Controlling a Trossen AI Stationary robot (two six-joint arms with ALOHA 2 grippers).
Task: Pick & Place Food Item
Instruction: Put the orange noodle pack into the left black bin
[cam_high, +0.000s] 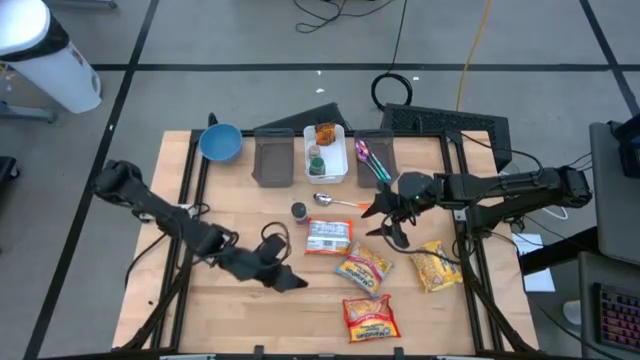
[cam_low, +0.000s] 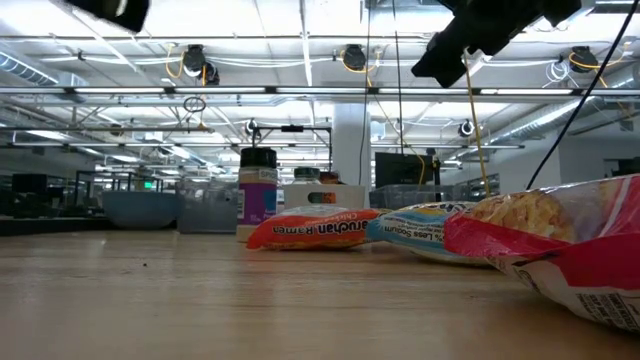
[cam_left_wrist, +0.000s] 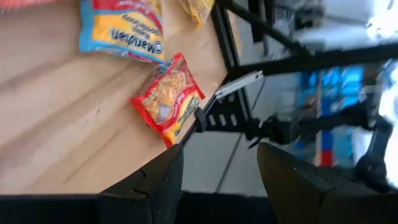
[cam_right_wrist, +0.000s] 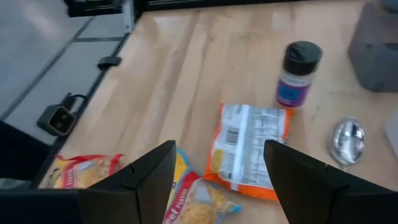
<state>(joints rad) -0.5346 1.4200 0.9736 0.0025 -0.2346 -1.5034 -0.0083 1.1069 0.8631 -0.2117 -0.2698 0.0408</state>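
Several ramen packets lie flat on the wooden table: an orange one (cam_high: 328, 237), a blue-and-yellow one (cam_high: 362, 268), a yellow one (cam_high: 435, 266) and a red one (cam_high: 370, 317). My left gripper (cam_high: 288, 279) hovers open above the table's near middle, left of the packets; its wrist view shows the red packet (cam_left_wrist: 166, 99) beyond its fingers. My right gripper (cam_high: 386, 222) hangs open above the table, just right of the orange packet (cam_right_wrist: 249, 152). Nothing sits between either pair of fingers.
A purple-labelled spice jar (cam_high: 299, 211) and a spoon (cam_high: 335, 200) sit behind the orange packet. At the far edge stand a blue bowl (cam_high: 220, 142), two grey bins (cam_high: 273, 157) and a white tray (cam_high: 326, 150) with food. Bare wood lies at the near left.
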